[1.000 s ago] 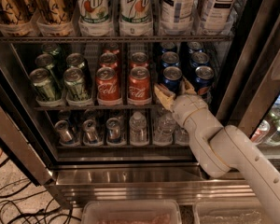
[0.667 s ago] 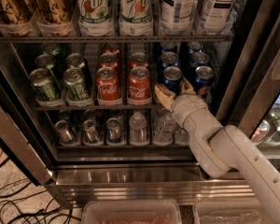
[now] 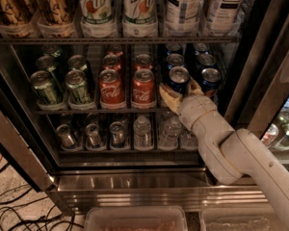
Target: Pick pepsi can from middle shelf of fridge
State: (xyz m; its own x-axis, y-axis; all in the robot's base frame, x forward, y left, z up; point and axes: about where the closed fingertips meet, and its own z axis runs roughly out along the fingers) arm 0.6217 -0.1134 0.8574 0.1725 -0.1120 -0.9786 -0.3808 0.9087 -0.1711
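The fridge [image 3: 135, 186] stands open with three wire racks of drinks. The middle shelf [image 3: 96, 110] holds rows of green, red and blue cans. The front pepsi can [image 3: 178, 77], blue with a silver top, is at the front of the left blue row. My gripper [image 3: 181, 91] reaches in from the lower right at the base of this can. One tan finger [image 3: 167, 96] is on its left and the other [image 3: 195, 86] on its right. The gripper is closed around the can's lower part. The can is just being lifted off the rack.
Red Coca-Cola cans [image 3: 143, 88] stand just left of the gripper, with green cans [image 3: 45, 86] further left. More pepsi cans [image 3: 210, 78] stand to the right and behind. Tall 7up and tea bottles [image 3: 139, 8] fill the rack above and small water bottles [image 3: 142, 131] the rack below. The door frame [image 3: 253, 81] is on the right.
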